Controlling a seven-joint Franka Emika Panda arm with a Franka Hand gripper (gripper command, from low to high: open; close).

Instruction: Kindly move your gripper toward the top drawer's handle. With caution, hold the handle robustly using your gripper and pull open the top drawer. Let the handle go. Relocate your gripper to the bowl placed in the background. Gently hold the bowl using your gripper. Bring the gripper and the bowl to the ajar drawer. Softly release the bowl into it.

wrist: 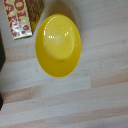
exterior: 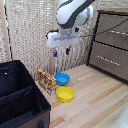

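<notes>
In the exterior view my gripper hangs open in the air on the white arm, its dark blue fingertips apart with nothing between them. It is well above the blue bowl, which rests on the wooden surface. At the exterior view's right stands the dark brown dresser; its top drawer looks shut, with the thin silver handle across its front, far from the gripper. The wrist view shows neither the blue bowl nor my fingers.
A yellow bowl sits just in front of the blue one, directly under the wrist camera. A printed snack box stands beside both bowls. A large black bin fills the exterior view's left. A lower drawer sits below the top one.
</notes>
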